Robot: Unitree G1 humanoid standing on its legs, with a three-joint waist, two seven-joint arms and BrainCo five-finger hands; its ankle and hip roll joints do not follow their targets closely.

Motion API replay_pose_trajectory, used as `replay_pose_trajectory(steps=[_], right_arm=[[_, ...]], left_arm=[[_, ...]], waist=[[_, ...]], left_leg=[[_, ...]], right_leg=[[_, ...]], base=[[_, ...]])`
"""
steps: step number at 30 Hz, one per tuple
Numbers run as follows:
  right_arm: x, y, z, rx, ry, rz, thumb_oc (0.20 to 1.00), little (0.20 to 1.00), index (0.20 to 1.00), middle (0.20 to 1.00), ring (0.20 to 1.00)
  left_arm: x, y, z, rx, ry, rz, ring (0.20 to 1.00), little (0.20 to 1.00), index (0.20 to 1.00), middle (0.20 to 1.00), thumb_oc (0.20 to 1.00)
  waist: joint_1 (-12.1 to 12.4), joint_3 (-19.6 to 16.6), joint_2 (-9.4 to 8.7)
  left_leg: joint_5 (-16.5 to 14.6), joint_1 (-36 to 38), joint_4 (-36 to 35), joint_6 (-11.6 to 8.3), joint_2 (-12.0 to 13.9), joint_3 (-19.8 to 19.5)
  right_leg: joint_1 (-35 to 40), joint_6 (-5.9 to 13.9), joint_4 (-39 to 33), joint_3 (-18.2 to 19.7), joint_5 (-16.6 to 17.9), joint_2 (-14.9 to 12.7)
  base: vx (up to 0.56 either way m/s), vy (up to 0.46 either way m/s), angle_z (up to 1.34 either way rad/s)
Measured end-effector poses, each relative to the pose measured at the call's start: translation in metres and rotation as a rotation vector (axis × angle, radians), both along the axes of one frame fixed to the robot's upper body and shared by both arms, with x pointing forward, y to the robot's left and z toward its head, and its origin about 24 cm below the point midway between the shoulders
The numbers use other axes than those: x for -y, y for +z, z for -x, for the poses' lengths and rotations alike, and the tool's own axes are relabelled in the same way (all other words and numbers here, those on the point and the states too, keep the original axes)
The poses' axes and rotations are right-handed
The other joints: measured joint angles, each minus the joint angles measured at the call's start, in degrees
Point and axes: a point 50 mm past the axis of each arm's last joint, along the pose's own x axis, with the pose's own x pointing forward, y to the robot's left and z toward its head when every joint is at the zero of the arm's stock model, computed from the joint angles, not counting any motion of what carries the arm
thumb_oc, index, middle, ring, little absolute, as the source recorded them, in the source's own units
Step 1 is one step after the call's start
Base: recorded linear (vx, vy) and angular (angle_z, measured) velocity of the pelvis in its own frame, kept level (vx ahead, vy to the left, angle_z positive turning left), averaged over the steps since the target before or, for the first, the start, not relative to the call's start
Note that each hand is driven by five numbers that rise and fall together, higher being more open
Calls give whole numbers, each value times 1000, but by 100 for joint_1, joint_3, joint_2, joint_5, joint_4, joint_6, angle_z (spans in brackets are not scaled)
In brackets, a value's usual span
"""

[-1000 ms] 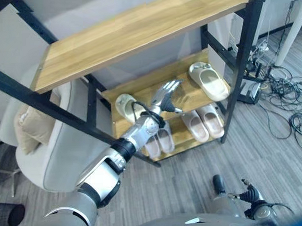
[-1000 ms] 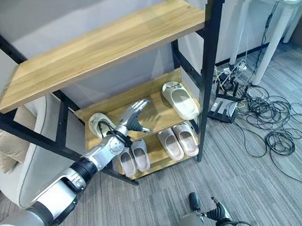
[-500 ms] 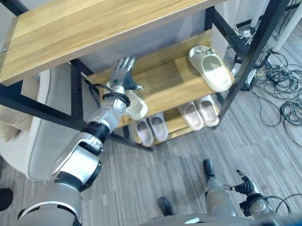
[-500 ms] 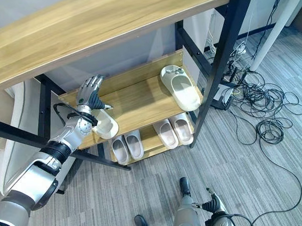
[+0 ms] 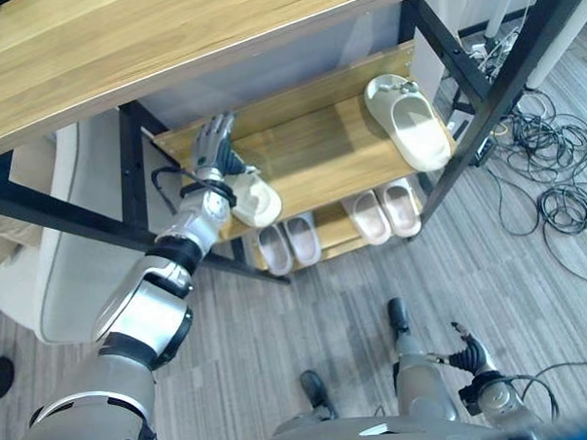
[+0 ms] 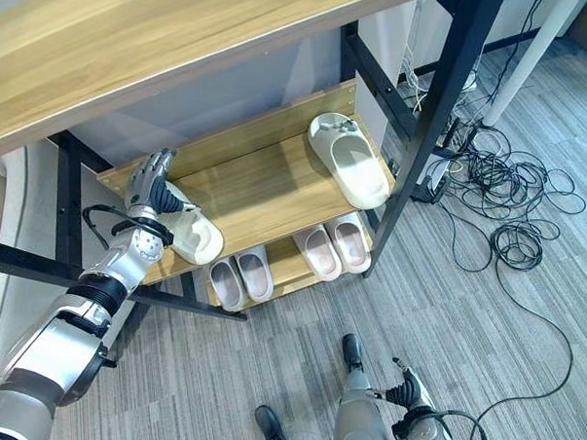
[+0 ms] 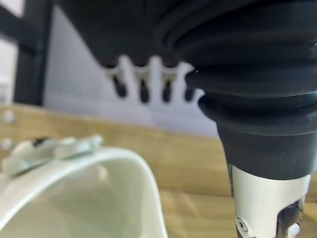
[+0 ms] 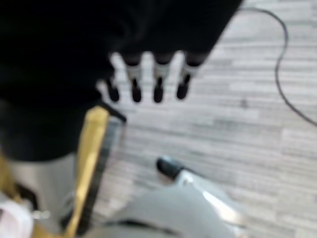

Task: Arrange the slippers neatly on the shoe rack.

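Bare middle shelf [image 5: 320, 160] lies open between two cream slippers [image 5: 252, 197] [image 5: 406, 122]; black posts [image 5: 474, 105] flank it.

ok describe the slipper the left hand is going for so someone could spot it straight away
Find the shoe rack with black posts and wooden shelves, and look at its middle shelf. Two cream slippers lie there, far apart; this slipper is at the left end by the front edge, right by the left hand. The other slipper sits alone at the right end.

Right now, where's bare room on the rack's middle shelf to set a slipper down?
The middle shelf has a wide bare patch between the left slipper, where the left hand is, and the right slipper. The bottom shelf is crowded by two pairs. The top shelf looks bare.
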Motion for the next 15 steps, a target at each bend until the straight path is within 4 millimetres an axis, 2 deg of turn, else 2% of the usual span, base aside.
replay_pose_trajectory(steps=[4,8,15], right_arm=[[-3,-1,0,8,-4,-4,1000,1000,1000,1000,1000],[-3,-2,2,3,-5,-3,1000,1000,1000,1000,1000],[-4,-1,-1,10,0,-3,1000,1000,1000,1000,1000]], left_arm=[[-11,-3,3,17,57,21,1000,1000,1000,1000,1000],[-15,-2,3,24,71,44,1000,1000,1000,1000,1000],[-20,-9,5,-6,94,31,1000,1000,1000,1000,1000]], waist=[[16,-25,-133],[146,-29,-137],[148,-90,-175]], left_leg=[[39,-4,-1,-30,55,-19],[55,-10,-1,-42,75,-19],[59,-31,-1,-42,75,-16]], right_leg=[[10,-12,-1,-28,8,34],[5,-21,-1,-29,14,37],[-23,-39,0,-27,28,39]], base=[[-1,0,1],[0,0,0],[0,0,0]])
